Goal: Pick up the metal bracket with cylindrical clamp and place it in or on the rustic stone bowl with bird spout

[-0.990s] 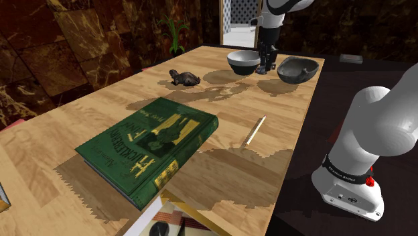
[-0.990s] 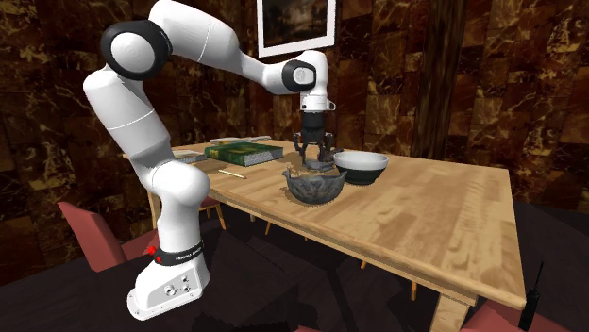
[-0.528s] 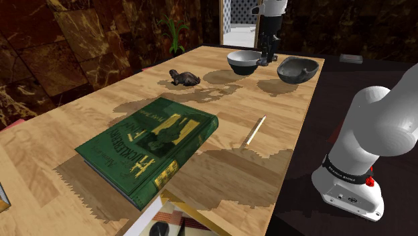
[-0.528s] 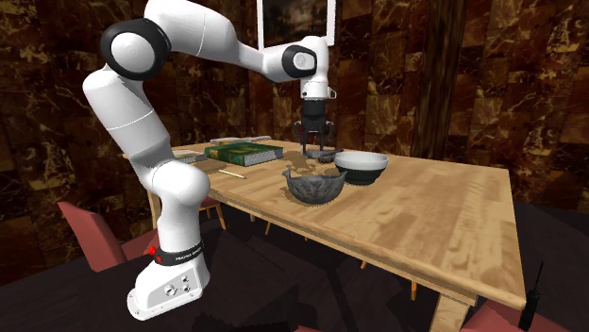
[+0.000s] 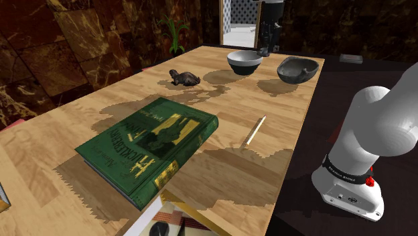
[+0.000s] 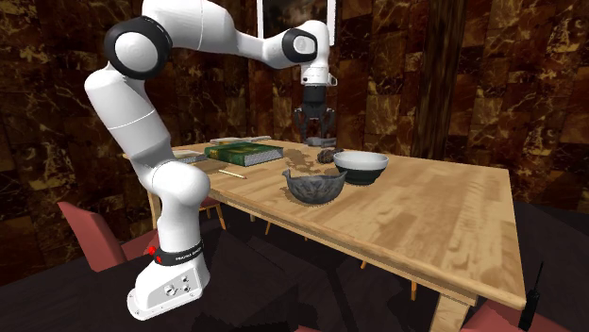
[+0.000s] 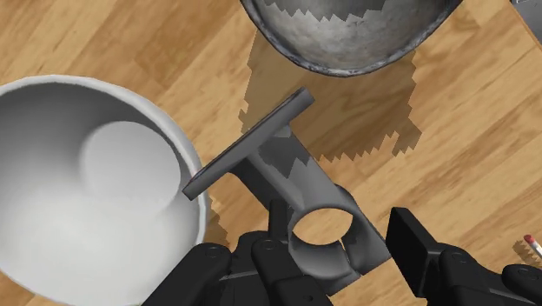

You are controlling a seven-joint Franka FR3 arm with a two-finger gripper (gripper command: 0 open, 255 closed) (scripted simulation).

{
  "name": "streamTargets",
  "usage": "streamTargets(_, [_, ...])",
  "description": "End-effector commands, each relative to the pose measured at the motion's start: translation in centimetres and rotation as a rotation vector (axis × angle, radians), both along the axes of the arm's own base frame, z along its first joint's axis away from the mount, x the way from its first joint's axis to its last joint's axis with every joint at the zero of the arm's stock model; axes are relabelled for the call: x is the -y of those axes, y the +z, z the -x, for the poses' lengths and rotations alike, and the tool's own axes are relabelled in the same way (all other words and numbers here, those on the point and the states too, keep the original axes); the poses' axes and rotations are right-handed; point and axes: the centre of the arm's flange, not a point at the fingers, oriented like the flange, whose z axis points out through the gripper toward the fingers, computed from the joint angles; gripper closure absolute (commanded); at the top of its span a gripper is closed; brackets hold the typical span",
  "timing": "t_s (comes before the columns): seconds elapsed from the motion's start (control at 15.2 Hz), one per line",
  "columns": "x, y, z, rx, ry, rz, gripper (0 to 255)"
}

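Note:
A grey metal bracket (image 7: 276, 155) with a flat plate and a ring clamp hangs above the wooden table (image 5: 201, 110), and my gripper (image 7: 340, 235) is shut on its ring end. In the shoulder view the gripper (image 5: 266, 44) is high over the table's far end, above the gap between the two bowls. The rough dark stone bowl (image 5: 297, 70) (image 6: 315, 186) (image 7: 347, 30) has a spout on its rim and stands near the table's edge. Seen from the second exterior view, the gripper (image 6: 314, 130) is behind that bowl and well above it.
A white-lined round bowl (image 5: 244, 62) (image 6: 361, 166) (image 7: 87, 200) stands beside the stone bowl. A green book (image 5: 151, 144), a pencil (image 5: 254, 131) and a dark animal figurine (image 5: 182, 78) lie on the table. A red chair (image 6: 90, 236) is beside the stand.
The gripper has risen from the tabletop between the two bowls, carrying the bracket up with it. The bowls and the book have not moved.

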Motion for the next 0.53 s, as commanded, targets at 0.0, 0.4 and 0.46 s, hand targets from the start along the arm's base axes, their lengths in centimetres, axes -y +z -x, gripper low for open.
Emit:
streamTargets(0.0, [-0.1,1.0,0.1,0.000,0.000,0.000,255])
streamTargets(0.4, [1.6,3.2,2.1,0.000,0.000,0.000,255])
streamTargets(0.46, [2.4,3.3,3.1,0.000,0.000,0.000,255])
